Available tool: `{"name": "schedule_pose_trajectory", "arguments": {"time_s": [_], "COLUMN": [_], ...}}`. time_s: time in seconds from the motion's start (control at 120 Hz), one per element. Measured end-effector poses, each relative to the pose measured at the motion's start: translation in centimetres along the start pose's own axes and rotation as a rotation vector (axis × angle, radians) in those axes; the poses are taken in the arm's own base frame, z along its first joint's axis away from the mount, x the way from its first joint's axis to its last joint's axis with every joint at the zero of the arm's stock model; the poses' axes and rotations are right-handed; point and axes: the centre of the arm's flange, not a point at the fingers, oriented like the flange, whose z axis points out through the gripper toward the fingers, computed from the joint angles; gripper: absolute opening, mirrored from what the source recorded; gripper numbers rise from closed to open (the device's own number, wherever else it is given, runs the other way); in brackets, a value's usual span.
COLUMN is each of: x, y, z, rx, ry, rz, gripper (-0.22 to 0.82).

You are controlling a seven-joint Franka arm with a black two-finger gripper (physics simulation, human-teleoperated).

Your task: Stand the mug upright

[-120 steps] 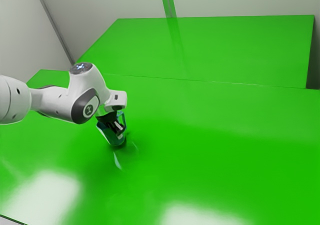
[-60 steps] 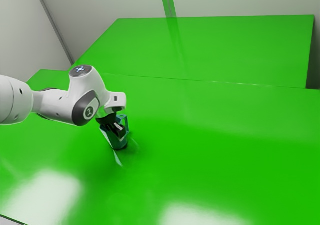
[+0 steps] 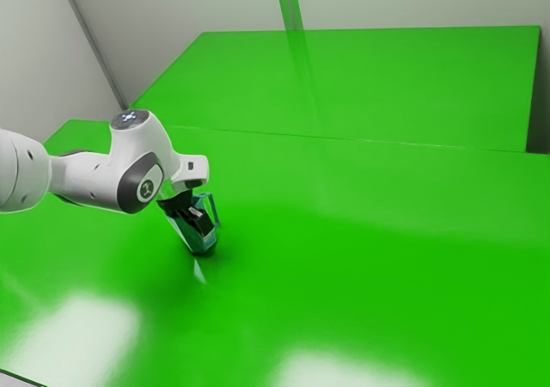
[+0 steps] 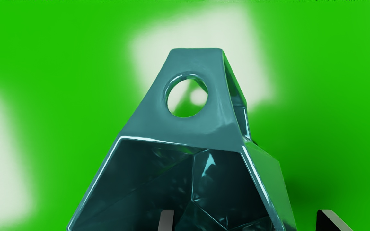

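Mug: the teal mug [image 3: 196, 241] is left of centre in the exterior view, tilted, its mouth toward the upper left and its base low by the green table [image 3: 387, 249]; whether the base touches cannot be told. It is not upright.
Handle: the angular handle [image 4: 217, 112] rises from the rim in the wrist view's upper middle, pierced by a round hole.
Gripper: the black gripper [image 4: 245, 221] is open, one finger [image 4: 166, 221] within the mouth and the other [image 4: 332, 221] outside, a wall between them, with no pinch seen.
Purpose: straddling that wall probably lets the hand grip or lever the mug toward its base.
Arm: the white arm [image 3: 86, 181] comes in from the left edge, its hand slanted over the mug.
Views: the exterior one gives the lean; the wrist one gives the dark, faceted interior.
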Motion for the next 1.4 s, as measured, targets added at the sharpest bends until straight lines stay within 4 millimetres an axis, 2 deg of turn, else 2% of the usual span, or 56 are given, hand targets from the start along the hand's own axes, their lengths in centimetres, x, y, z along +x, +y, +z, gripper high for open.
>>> {"name": "schedule_pose_trajectory", "arguments": {"time_s": [0.508,0.8,1.0,1.192,1.4], "x": [2.4,3.3,3.9,5.0,8.8], "y": [3.0,3.6,3.5,3.0,1.6], "z": [-1.8,-2.9,-4.5,-7.7,-14.0], "rx": [0.0,-0.009,-0.025,-0.039,-0.043], "ry": [0.03,0.036,-0.013,-0.072,-0.068], "rz": [0.066,0.071,0.042,-0.01,-0.077], "gripper": [0.54,0.58,0.6,0.6,0.6]}}
